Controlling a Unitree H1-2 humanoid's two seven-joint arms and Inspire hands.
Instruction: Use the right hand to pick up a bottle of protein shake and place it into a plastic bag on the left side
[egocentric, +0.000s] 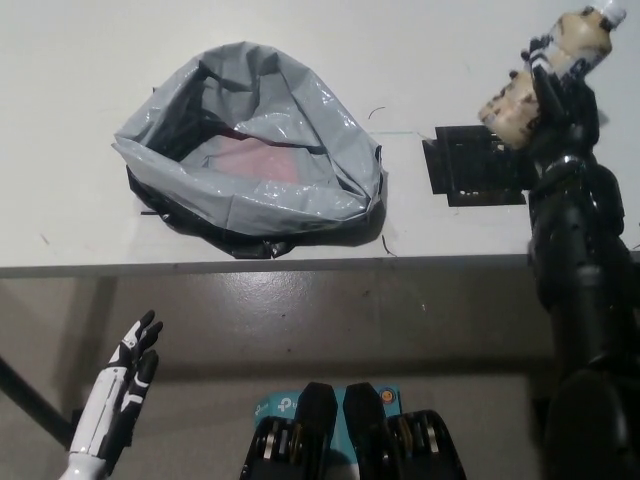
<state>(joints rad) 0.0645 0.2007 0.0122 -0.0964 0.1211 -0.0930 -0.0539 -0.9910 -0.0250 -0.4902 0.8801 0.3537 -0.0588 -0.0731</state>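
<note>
The bag (250, 150) is glossy grey outside, black at its underside, with a pinkish-red patch inside. The bottle (545, 70) is tan with a white cap. The worktop (80, 60) is white, the mat (470, 165) black. The right hand (560, 95) is black, the left hand (115, 405) white with black fingers.

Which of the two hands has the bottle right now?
The black right hand, raised at the table's far right, grips the protein shake bottle; the white left hand hangs empty, lower left.

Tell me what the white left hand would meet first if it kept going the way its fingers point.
The white left hand, open below the table, points up and slightly right. It would probably meet the grey table's front edge first, under the grey plastic bag; depth is unclear.
</note>
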